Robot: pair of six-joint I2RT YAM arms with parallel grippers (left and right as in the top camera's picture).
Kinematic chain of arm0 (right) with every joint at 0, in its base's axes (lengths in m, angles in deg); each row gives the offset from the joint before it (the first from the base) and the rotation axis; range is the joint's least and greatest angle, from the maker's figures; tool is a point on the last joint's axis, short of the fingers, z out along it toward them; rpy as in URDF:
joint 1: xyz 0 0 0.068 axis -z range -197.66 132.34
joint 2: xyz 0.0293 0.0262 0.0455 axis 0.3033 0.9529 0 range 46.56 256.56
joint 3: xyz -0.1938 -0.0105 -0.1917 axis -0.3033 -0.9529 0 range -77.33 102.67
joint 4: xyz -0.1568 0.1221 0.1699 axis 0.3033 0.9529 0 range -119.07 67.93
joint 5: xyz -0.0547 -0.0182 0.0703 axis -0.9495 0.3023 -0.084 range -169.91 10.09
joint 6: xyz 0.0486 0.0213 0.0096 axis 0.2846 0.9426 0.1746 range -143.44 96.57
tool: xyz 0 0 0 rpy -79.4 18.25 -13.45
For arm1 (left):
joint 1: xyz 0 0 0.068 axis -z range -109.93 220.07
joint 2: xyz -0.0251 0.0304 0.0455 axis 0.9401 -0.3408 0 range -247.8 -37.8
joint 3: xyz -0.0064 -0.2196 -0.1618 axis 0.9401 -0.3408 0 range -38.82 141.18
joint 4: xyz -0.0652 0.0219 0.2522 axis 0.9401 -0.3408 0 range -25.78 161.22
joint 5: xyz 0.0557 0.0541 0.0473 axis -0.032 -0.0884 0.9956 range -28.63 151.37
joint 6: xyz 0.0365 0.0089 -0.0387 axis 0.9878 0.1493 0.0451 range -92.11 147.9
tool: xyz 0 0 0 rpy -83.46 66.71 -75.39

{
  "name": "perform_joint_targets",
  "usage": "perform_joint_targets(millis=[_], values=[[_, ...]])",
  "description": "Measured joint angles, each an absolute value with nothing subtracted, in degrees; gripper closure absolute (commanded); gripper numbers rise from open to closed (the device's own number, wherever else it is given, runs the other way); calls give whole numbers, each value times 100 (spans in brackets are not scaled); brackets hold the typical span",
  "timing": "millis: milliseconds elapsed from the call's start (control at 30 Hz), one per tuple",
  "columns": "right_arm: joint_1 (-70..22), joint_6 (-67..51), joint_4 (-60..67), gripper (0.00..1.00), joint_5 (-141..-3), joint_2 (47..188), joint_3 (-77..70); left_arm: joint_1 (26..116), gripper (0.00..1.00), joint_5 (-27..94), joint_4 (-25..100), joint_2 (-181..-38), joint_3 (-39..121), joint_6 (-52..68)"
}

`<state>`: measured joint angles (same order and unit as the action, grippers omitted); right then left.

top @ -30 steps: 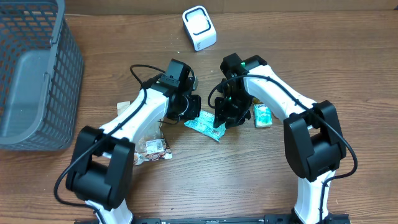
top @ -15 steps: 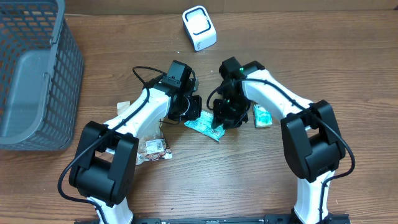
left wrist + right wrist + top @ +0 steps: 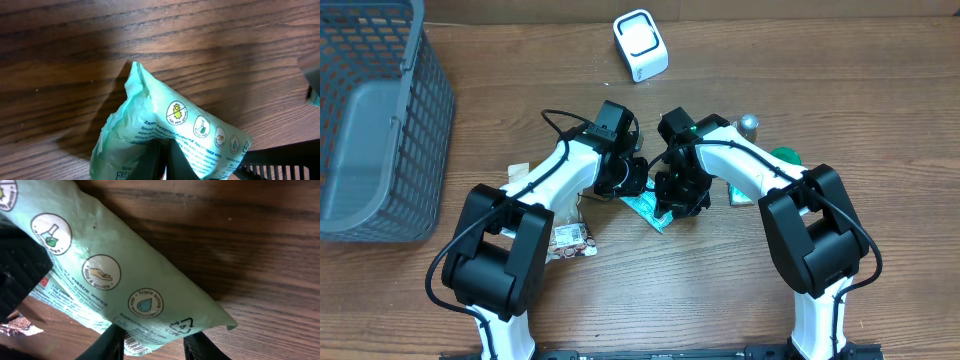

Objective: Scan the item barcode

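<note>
The scan looks not yet done. The wipes packet (image 3: 649,209) is gripped where the two arms meet, while the white scanner (image 3: 640,43) stands well beyond both pairs of fingertips, with bare table (image 3: 880,90) in between. So I judge the pick-up not yet finished; what is left after it is turning the code outward, carrying the packet over to the scanner and presenting it. The left gripper (image 3: 640,188) is clenched on the packet, its dark fingers (image 3: 172,162) pinching the printed face at one end so that the rest of the pouch bulges away past the tips. The right gripper (image 3: 672,202) has its fingers (image 3: 114,342) part-way apart on either side of the packet's opposite edge. They stand open at it, not clamping it, and the edge sits at the very bottom of that view. The overhead view alone shows the scanner and how far it lies from the packet, but the arms hide most of the packet there. The right wrist view alone shows the barcode (image 3: 134,343), a small striped patch lying between that gripper's fingers. The left wrist view shows only icons and print, along with the packet's shadow on the wood.
</note>
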<state>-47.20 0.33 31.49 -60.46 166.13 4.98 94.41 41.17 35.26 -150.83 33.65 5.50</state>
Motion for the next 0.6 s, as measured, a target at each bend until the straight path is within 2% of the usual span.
perform_joint_targets(millis=[167,367,600], values=[[-4805,55,3135,64,-6213,16587,498,9437,96,4101,3523,-15114,3394,548],[-4901,53,3153,58,-6370,16572,500,9437,96,4101,3526,-15114,3394,548],[-4914,14,3826,53,-6460,16567,784,9437,92,4091,3569,-15132,3398,531]])
